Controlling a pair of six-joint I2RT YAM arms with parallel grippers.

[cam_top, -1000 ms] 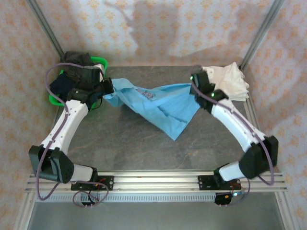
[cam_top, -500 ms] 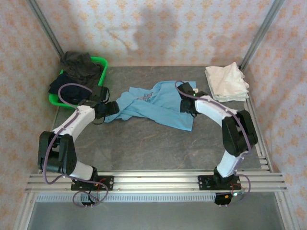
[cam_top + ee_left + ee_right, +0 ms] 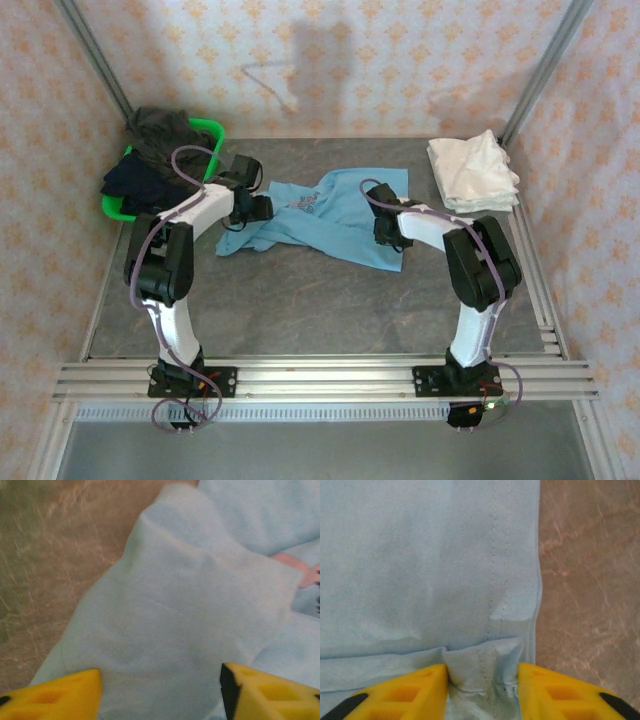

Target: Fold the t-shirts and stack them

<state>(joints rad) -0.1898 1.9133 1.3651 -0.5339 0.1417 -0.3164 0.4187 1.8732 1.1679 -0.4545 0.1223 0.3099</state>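
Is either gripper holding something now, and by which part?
The right fingers are still closing around a small fold at the blue t-shirt's stitched hem, not yet holding it. The left fingers stand open over the cloth, holding nothing.

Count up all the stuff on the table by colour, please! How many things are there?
blue t-shirt: 1
cream-white pile of folded cloth: 1 (cannot tell how many pieces are in it)
green basket: 1
dark heap of clothes in the basket: 1 (pieces cannot be told apart)
Total: 4
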